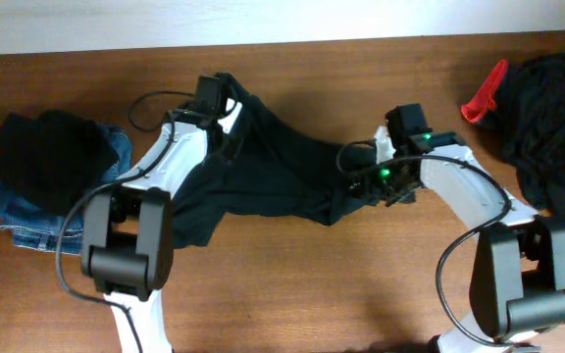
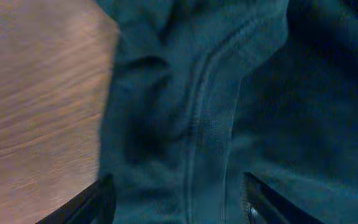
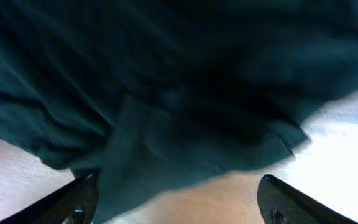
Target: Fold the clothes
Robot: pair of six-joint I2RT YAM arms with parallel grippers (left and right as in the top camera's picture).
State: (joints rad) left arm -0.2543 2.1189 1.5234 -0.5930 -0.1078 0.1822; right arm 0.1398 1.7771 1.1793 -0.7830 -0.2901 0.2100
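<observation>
Overhead shows the T-shirt (image 1: 282, 167) lying mid-tabletop (image 1: 292, 294). It is drawn into a loose band between the left tool (image 1: 231, 118) at its far-left end and the right tool (image 1: 361, 184) at its right end, probably so the cloth can be spread flat before any fold. In both wrist views the fingers (image 2: 101, 199) stand wide apart with fabric lying between them, and a seam (image 2: 197, 124) runs up between the left pair. Neither tool is seen pinching anything, so I judge both to be open over the cloth. The arms cover the shirt's ends, so sleeves, collar and any logo cannot be made out. A black garment (image 1: 52, 147) on jeans (image 1: 27, 211) sits at the left. A dark heap (image 1: 552, 108) with a red item (image 1: 484, 93) beside it lies far right, partly cut off.
</observation>
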